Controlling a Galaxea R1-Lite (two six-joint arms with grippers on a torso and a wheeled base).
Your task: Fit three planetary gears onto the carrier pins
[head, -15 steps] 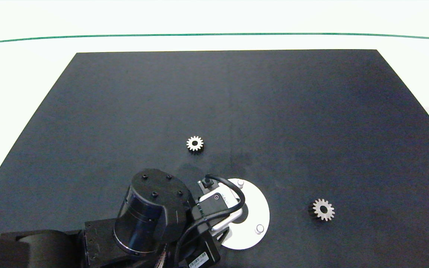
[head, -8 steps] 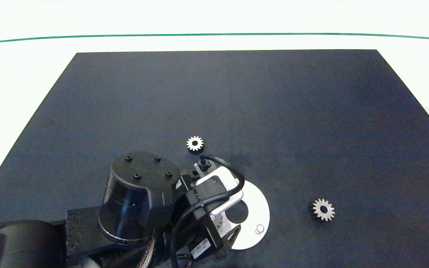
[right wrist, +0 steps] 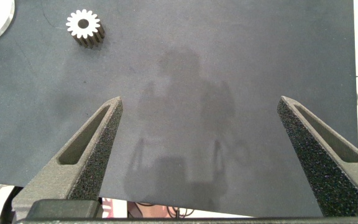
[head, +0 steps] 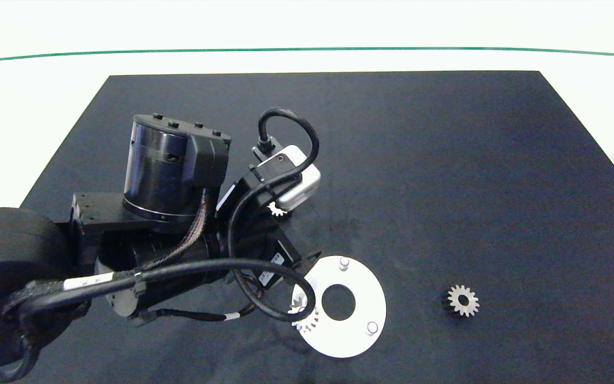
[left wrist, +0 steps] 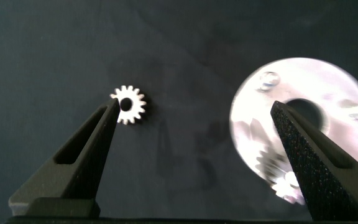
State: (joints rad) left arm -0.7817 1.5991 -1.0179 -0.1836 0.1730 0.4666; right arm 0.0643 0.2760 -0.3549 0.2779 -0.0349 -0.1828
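The left gripper (left wrist: 191, 115) was spread wide and empty, hanging above the black mat (head: 445, 160) between the white carrier disc (head: 357, 341) and a loose planetary gear (left wrist: 128, 104). In the left wrist view that gear lay flat on the mat, its bore facing up, just at the tip of one finger (left wrist: 101, 127) rather than midway between the two; the other finger overlapped the disc. A centred grasp would therefore call for a sideways shift of the gripper toward the gear. In the head view the same gear (head: 276, 210) was mostly hidden under the left wrist camera, beyond the disc. One gear (head: 303, 314) already sat on the disc over the pin nearest the left arm; two carrier pins (head: 344, 263) (head: 371, 327) stood bare. A third gear (head: 462, 301) lay flat, well apart from the disc on the right arm's side. The right gripper (right wrist: 197, 155) was also spread wide, empty, with that gear (right wrist: 84, 26) ahead of it and off to one side. The left arm was judged nearer the far gear.
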